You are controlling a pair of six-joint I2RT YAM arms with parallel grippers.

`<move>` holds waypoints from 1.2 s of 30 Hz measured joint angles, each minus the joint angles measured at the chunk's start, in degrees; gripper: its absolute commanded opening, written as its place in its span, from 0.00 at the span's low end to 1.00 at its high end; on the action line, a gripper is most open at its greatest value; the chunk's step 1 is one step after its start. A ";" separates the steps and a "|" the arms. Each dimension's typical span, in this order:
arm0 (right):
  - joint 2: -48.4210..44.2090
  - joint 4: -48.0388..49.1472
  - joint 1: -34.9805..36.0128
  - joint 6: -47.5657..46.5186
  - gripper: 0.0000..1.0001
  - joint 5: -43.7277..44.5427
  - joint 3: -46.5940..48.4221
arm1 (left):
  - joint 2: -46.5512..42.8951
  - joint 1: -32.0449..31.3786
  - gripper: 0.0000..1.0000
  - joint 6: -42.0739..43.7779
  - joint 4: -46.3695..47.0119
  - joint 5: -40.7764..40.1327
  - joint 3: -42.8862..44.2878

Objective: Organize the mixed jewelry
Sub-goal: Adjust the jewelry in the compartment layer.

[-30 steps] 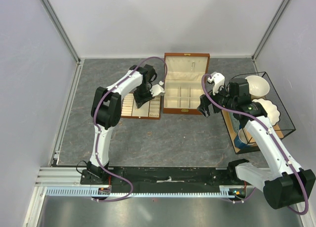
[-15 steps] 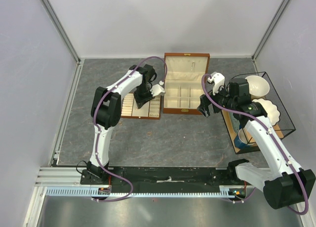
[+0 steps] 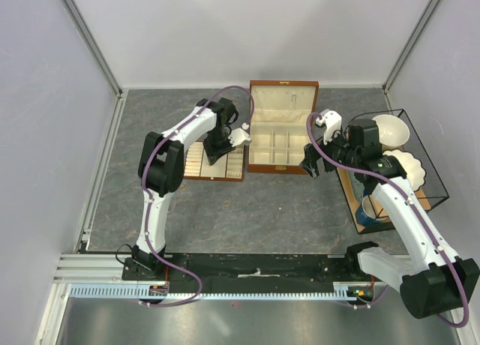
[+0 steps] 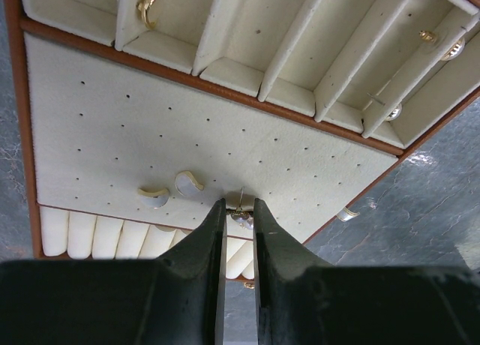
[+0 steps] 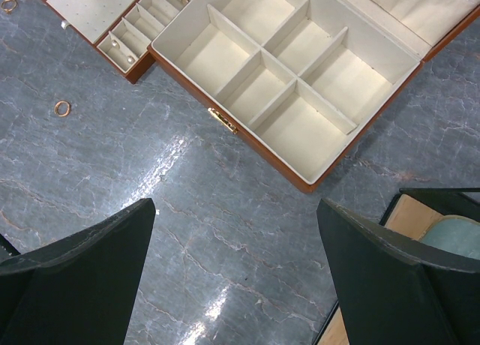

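Note:
The mixed jewelry is scattered over the flat cream tray (image 4: 97,127) and the table. In the left wrist view my left gripper (image 4: 240,204) is shut on a tiny silvery earring (image 4: 241,217) at its fingertips, just over the tray's perforated panel. Two pale earrings (image 4: 154,196) (image 4: 189,184) lie on that panel, and a gold piece (image 4: 150,4) sits in a slot. A small gold ring (image 5: 62,107) lies on the grey table. My right gripper (image 5: 234,206) is wide open and holds nothing, hovering over the table in front of the open wooden box (image 5: 300,82).
The box's compartments (image 3: 281,141) show nothing inside. A black wire basket (image 3: 439,181) with white bowls (image 3: 390,129) and a blue cup (image 3: 366,210) stands at the right. Another pale earring (image 4: 346,214) lies beside the tray's edge. White walls close in the table.

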 measured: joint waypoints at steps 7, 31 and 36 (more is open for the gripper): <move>-0.11 0.00 0.00 0.00 0.98 0.00 0.00 | 0.00 -0.02 0.06 0.00 -0.04 -0.09 0.02; -0.11 0.00 0.00 0.00 0.98 0.00 0.00 | 0.04 -1.14 0.06 1.49 -2.01 -2.64 2.58; -0.11 0.00 0.00 0.00 0.98 0.00 0.00 | 0.04 -1.14 0.06 1.68 -2.08 -3.10 2.47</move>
